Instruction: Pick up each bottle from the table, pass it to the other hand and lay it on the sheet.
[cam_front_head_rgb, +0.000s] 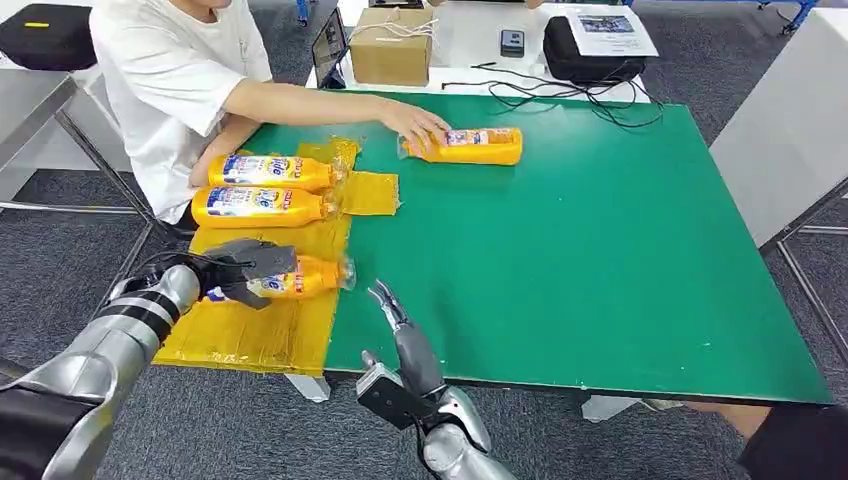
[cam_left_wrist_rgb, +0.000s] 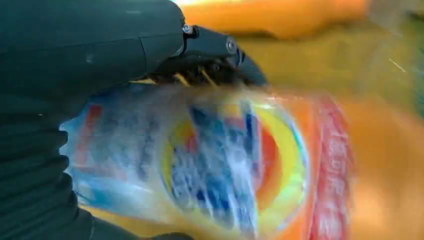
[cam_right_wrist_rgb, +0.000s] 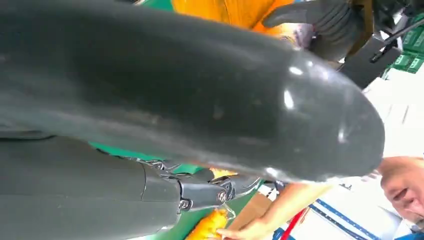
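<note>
Two detergent bottles lie on yellow sheet, left hand clamps third bottle lower left; right hand spread, fourth bottle awaits on bench.

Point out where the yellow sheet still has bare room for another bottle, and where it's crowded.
Bare sheet lies between the bottle held by the left robot hand and the table's near edge. The far end is crowded: two bottles lie side by side there.
</note>
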